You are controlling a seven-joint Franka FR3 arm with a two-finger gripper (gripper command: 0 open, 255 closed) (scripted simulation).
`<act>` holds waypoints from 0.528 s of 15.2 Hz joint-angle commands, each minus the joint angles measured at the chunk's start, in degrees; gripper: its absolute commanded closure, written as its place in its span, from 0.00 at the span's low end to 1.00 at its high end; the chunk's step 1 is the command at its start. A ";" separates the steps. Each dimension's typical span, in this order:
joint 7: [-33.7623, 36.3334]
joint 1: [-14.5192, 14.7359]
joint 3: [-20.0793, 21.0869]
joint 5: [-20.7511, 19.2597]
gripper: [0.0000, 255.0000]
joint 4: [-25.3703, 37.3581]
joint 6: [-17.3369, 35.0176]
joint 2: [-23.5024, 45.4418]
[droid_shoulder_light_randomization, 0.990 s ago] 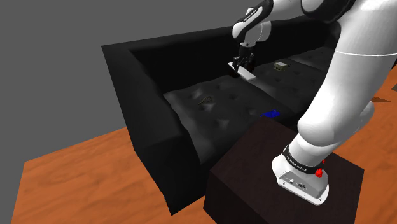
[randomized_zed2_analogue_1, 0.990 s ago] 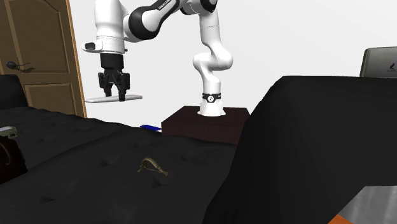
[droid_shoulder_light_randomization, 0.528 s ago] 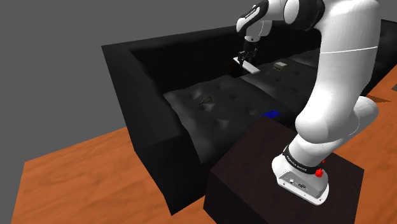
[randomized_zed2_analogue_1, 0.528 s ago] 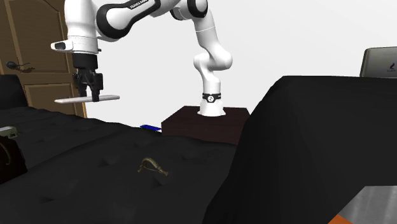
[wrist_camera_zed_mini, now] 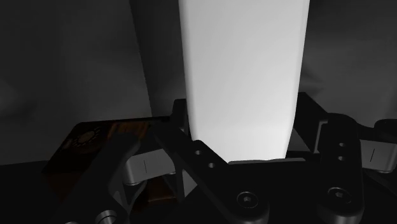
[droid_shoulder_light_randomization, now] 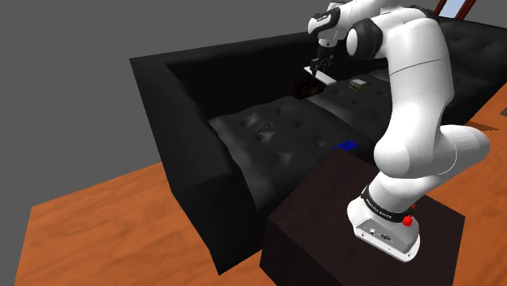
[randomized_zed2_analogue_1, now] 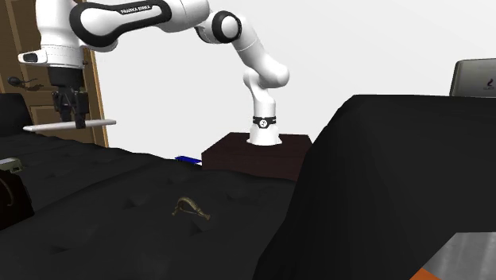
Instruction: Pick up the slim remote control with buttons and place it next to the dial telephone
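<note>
Remote (randomized_zed2_analogue_1: 97, 122) — slim, flat, plain white — clasped in the hand (randomized_zed2_analogue_1: 71, 120).

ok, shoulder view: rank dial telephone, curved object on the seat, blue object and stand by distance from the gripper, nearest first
1. Dial telephone, on the sofa, close below the gripper.
2. Curved object mid-seat and blue object at the seat's front edge: too close to call.
3. Stand, at the view's lower right.
</note>
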 commanded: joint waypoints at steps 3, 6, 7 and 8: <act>-0.49 -2.93 0.50 0.56 1.00 12.19 -5.01 7.04; -0.63 -2.85 0.61 0.71 1.00 11.00 -3.20 7.69; -0.68 -2.83 0.65 0.77 1.00 10.66 -2.62 7.94; -0.72 -2.82 0.70 0.83 1.00 10.41 -2.07 8.24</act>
